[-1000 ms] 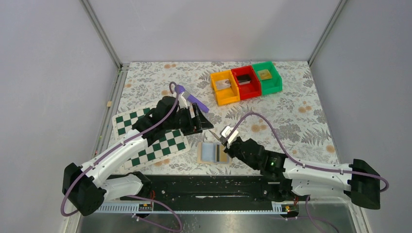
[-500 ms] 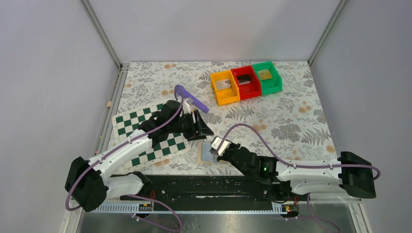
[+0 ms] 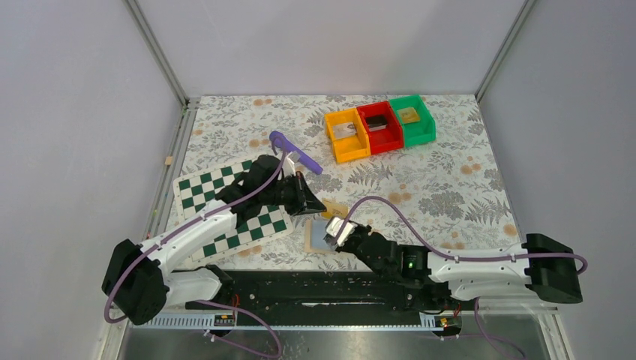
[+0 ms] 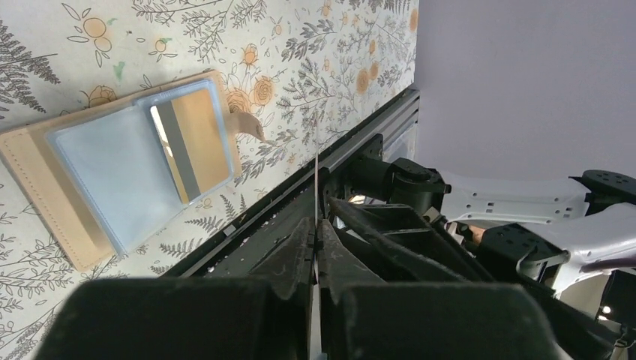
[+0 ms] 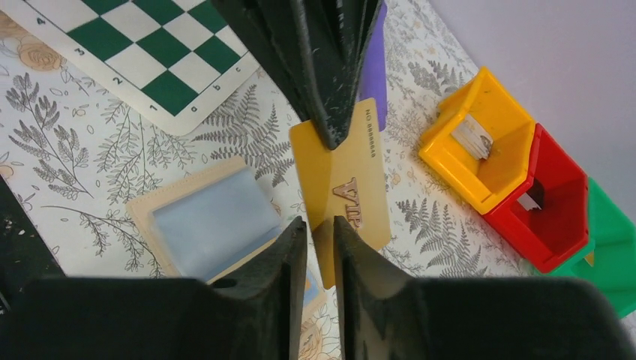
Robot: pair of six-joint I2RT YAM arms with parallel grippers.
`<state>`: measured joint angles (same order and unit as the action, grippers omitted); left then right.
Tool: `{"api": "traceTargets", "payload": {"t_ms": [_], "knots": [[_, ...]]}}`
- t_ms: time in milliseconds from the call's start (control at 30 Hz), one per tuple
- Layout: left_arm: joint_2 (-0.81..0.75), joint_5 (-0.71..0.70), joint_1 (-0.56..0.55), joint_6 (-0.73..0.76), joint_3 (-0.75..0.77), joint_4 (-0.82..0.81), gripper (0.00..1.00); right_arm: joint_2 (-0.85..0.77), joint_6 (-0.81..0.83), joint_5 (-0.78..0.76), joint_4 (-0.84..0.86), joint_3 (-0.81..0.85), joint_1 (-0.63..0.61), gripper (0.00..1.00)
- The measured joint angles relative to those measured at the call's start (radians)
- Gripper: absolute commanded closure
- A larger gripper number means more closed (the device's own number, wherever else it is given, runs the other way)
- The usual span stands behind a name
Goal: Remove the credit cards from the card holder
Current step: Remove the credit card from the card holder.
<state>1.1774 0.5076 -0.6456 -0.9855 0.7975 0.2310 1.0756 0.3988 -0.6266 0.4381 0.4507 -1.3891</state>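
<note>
My left gripper [image 5: 332,139] pinches one gold card [image 5: 341,184], now extracted. My right gripper [image 5: 320,225] stands narrowly parted below it. A second card [image 4: 196,139] sits in the card holder [image 4: 34,169].

The gold card [image 5: 341,172] carries the large raised letters "VIP" across its face, turned sideways in the right wrist view. Along one edge is a small printed "NO" and a row of digits too fine to read surely. The checkered board [image 5: 150,52], toward the left edge of the table [image 3: 450,172], has border numbers, 4 and 2 clearest. The small letters on its adjoining border cannot be made out.
</note>
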Motion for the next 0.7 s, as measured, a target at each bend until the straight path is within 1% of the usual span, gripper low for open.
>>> {"api": "traceTargets", "payload": {"t_ms": [67, 100, 200, 333, 467, 500, 533, 600, 700], "knots": [[0.002, 0.007, 0.001, 0.019, -0.001, -0.006, 1.00, -0.030, -0.026, -0.001, -0.002, -0.005, -0.001, 0.53], [0.002, 0.008, 0.002, 0.029, -0.004, -0.011, 1.00, -0.050, -0.043, -0.001, -0.010, -0.007, -0.001, 0.50], [-0.001, 0.009, 0.004, 0.065, -0.016, -0.025, 1.00, -0.114, -0.120, 0.001, -0.069, -0.008, -0.003, 0.42], [-0.045, 0.006, 0.010, 0.107, -0.068, -0.061, 1.00, -0.198, -0.269, 0.012, -0.182, -0.005, -0.004, 0.35], [-0.107, 0.004, 0.011, 0.153, -0.122, -0.115, 1.00, -0.271, -0.451, 0.066, -0.312, 0.020, 0.036, 0.37], [-0.122, 0.003, 0.011, 0.162, -0.134, -0.130, 1.00, -0.296, -0.517, 0.101, -0.341, 0.028, 0.061, 0.38], [-0.139, 0.000, 0.011, 0.171, -0.146, -0.143, 1.00, -0.303, -0.537, 0.109, -0.349, 0.030, 0.092, 0.38], [-0.182, -0.012, 0.011, 0.184, -0.174, -0.176, 1.00, -0.338, -0.640, 0.187, -0.372, 0.031, 0.173, 0.39], [-0.241, -0.026, 0.013, 0.192, -0.207, -0.211, 1.00, -0.366, -0.764, 0.273, -0.393, 0.031, 0.260, 0.40]]}}
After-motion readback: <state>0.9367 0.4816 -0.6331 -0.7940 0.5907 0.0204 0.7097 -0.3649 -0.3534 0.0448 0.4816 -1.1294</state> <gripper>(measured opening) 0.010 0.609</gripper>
